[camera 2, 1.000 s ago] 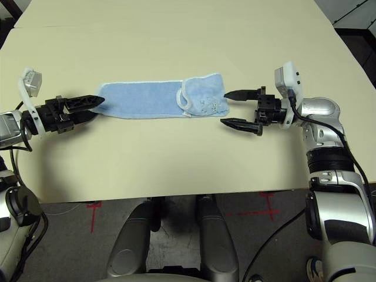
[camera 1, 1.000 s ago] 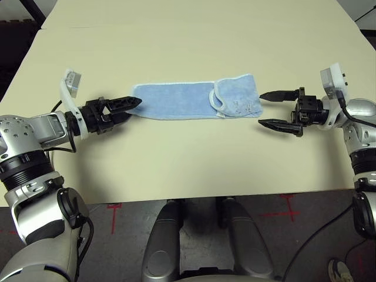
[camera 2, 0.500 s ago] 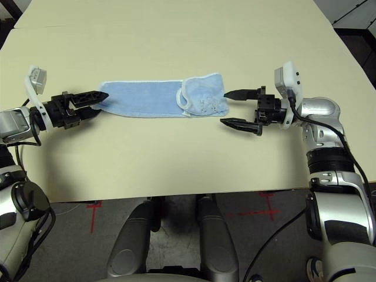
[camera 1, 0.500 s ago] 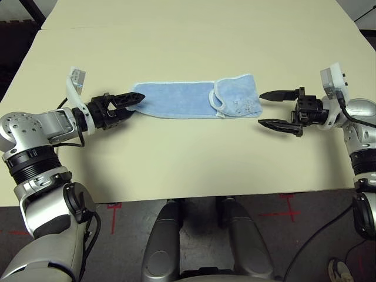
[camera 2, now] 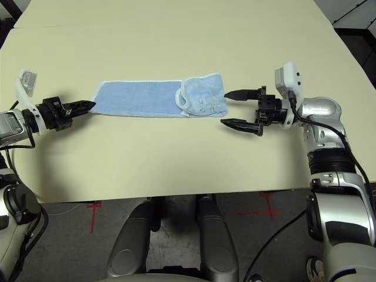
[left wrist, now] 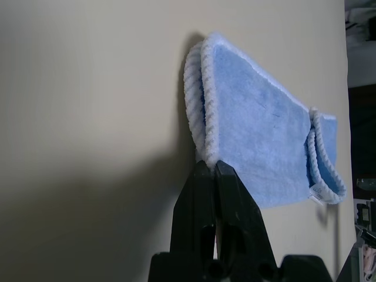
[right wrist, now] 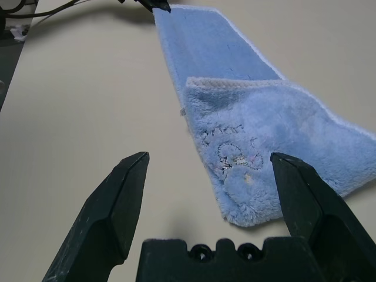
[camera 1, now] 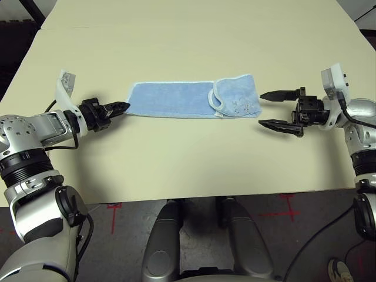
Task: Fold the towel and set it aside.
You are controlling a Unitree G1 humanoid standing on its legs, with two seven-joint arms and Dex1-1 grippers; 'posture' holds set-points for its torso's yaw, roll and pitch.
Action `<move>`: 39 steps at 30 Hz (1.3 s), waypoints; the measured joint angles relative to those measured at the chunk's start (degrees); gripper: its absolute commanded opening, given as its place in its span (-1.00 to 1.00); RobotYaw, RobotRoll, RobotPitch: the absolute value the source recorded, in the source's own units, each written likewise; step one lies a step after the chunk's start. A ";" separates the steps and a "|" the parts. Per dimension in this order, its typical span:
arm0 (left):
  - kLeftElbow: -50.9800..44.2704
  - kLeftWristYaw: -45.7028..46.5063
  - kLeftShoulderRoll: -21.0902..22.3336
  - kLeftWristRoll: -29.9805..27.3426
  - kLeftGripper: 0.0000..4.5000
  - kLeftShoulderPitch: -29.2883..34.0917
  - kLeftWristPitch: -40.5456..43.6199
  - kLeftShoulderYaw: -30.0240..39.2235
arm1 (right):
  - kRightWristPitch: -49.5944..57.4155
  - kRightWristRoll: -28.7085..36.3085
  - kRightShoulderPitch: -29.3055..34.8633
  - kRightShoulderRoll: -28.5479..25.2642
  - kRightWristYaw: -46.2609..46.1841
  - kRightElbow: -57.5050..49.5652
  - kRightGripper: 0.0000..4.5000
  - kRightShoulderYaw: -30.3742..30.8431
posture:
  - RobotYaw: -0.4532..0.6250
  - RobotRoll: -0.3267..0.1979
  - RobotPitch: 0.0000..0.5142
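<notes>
The light blue towel lies as a long narrow strip across the middle of the table, its right end folded back over itself with the faint embroidered motif on top. My left gripper is at the strip's left end, shut on the towel's near corner, where the white edging shows two layers. My right gripper hovers just off the towel's right end, open wide, with nothing between its fingers.
The cream table runs wide on all sides of the towel. Its front edge is near me, with dark floor and red tape marks below. A seam crosses the table at the far side.
My left gripper has closed from wide open onto the towel's left corner and drawn back a little to the left, pulling that end with it. The right arm has not moved.
</notes>
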 measured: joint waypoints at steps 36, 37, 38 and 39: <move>-4.05 -16.22 18.17 -4.74 -0.98 -0.54 -0.18 -7.09 | -4.40 -1.51 -6.53 3.34 -0.34 9.60 1.00 2.12 | 0.17 0.25 0.10; -4.76 -16.33 17.32 -5.31 -0.98 -2.17 -0.10 -7.68 | -4.42 -1.51 -6.54 3.43 -0.34 9.62 1.00 2.17 | 0.17 0.25 0.10; -5.45 -16.40 15.62 -5.77 -0.98 -4.52 0.12 -8.78 | -4.44 -1.52 -6.51 3.41 -0.35 9.68 1.00 2.14 | 0.15 0.25 0.10; -5.62 -16.52 14.27 -5.96 -0.98 -6.24 0.16 -9.96 | -4.45 -1.52 -6.51 3.44 -0.37 9.70 1.00 2.18 | 0.15 0.25 0.10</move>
